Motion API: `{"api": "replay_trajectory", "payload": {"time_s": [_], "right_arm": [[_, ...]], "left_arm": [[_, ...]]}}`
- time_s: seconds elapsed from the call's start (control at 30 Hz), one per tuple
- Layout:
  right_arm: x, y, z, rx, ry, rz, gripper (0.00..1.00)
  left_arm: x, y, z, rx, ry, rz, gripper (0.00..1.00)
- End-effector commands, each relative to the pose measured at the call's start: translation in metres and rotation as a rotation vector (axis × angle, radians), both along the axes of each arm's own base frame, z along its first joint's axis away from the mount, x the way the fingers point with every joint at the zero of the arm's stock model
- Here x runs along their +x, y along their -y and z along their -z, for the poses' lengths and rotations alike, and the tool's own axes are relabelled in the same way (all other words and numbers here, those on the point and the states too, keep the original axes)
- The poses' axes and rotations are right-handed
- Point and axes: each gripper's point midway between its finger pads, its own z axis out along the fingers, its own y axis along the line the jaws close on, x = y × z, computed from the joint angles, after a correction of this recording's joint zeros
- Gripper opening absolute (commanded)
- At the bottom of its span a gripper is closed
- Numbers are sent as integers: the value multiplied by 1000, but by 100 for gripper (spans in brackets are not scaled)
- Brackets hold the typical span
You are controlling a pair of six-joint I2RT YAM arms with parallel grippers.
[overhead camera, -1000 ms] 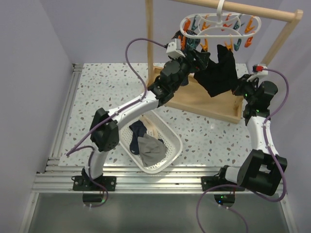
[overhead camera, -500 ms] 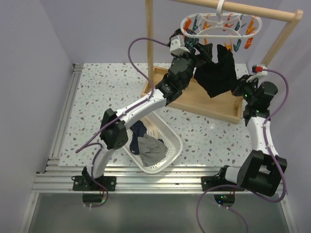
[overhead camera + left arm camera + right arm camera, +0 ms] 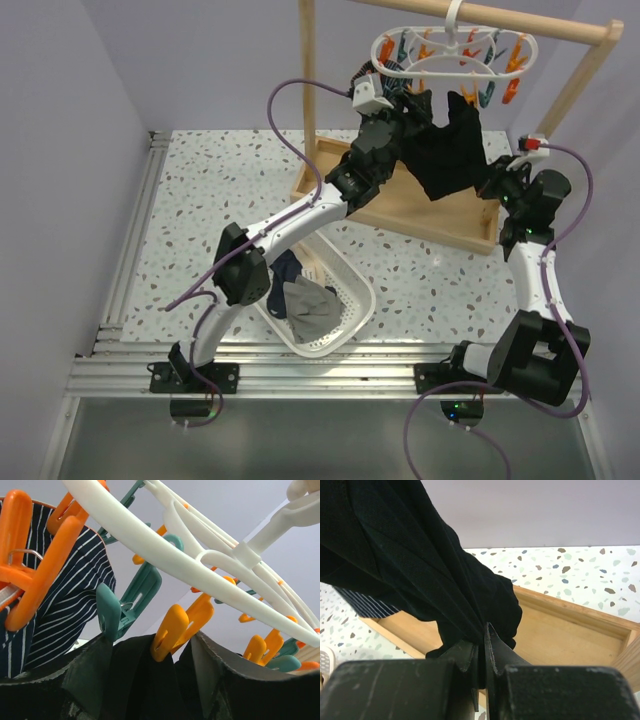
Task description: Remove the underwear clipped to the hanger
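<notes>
- Jaws, right gripper (image 3: 482,645): pressed together on a bunched lower fold of the black underwear (image 3: 420,555), low and to the right of the garment.
- Jaws, left gripper (image 3: 150,647): spread, raised to the clip line. The foot of an orange clip (image 3: 175,627) sits between the tips, and no contact with it can be made out.
- Basket (image 3: 318,350): white, perforated, nearest the arm bases. It holds the grey underwear (image 3: 308,305) and the navy underwear (image 3: 283,268).
- Wooden frame (image 3: 450,225): its tray base lies beyond the basket, directly under the hanging pieces.
- Black underwear, as stock: hangs between the two arms, its top hem bitten by two orange clips.
- Handling, judged: light, limp and stretchy. A downward tug is likely to stretch the cloth and swing the hanger rather than free it. The best hold is close under the hem, or squeeze the clip's upper tails.
- Striped underwear (image 3: 65,595): navy and white, clipped further left.
- Hanger (image 3: 150,545): white oval ring, hooked over the rail (image 3: 520,22), farthest back.
- Views: only the left wrist shows which clips bite the hem, only the right wrist shows the pinch, and only the top view shows more than the basket's edge.
</notes>
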Motion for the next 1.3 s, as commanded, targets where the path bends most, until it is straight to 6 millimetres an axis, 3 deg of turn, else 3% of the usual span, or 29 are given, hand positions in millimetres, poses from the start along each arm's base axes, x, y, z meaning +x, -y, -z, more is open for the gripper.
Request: {"api": "replay_trajectory", "payload": {"time_s": [0.0,0.1,0.27,0.8,1.0,1.27], "right_arm": [[-6,-3,-12,-3,42,-17,0],[-6,-4,-11,0,38,-18,0],[-7,-4,-11,1,38,-21,0],[-7,-5,-4,10,23,-24,0],[-6,-4,-3,10,21,-23,0],[-5,-4,-1,9,18,-23,0]], "left_arm": [[-3,-11,-33,-66,64,-28,66],[-4,-12,-36,-68,71,-26,63],[-8,-18,-47,-81,91,-33,81],[-12,-33,-64,-9,180,-130,78],[-12,-34,-55,9,191,-137,84],[-14,-36,-52,38,226,-150,84]]}}
